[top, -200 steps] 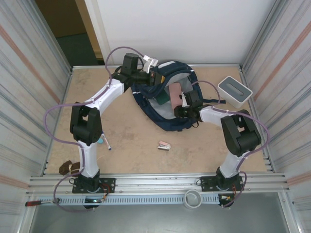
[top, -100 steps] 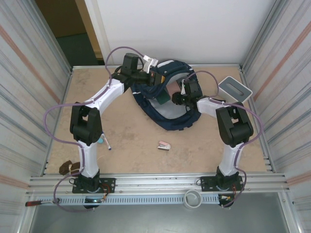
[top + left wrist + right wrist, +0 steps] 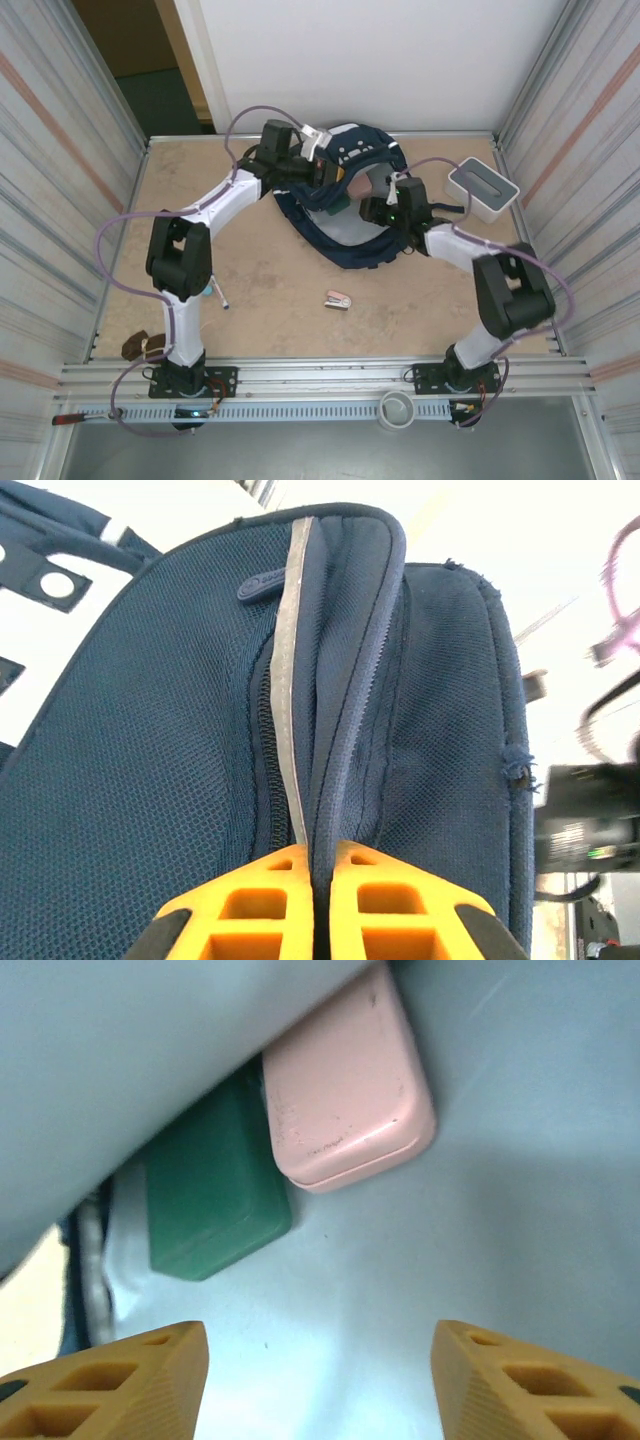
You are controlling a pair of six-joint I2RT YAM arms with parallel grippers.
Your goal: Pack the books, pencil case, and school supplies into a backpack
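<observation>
The navy backpack (image 3: 345, 235) lies at the back middle of the table with its mouth held open. My left gripper (image 3: 325, 172) is shut on the backpack's zipped rim (image 3: 330, 730), its orange fingers (image 3: 260, 900) pinching the fabric. My right gripper (image 3: 372, 207) hangs open inside the mouth, and nothing sits between its fingertips (image 3: 120, 1380). A pink pencil case (image 3: 345, 1090) lies free on the pale lining (image 3: 480, 1210), beside a green flat case (image 3: 210, 1200). The pink-and-silver stapler (image 3: 338, 299) and the pen (image 3: 219, 293) lie on the table near the front. The books are out of view.
A white box with a grey top (image 3: 482, 188) stands at the back right, close to the right arm. A small brown object (image 3: 140, 347) lies at the front left edge. Metal walls close in both sides.
My right gripper has opened and let go of the pink case inside the backpack, then drawn back a little. My left gripper has shifted slightly right, still holding the rim.
</observation>
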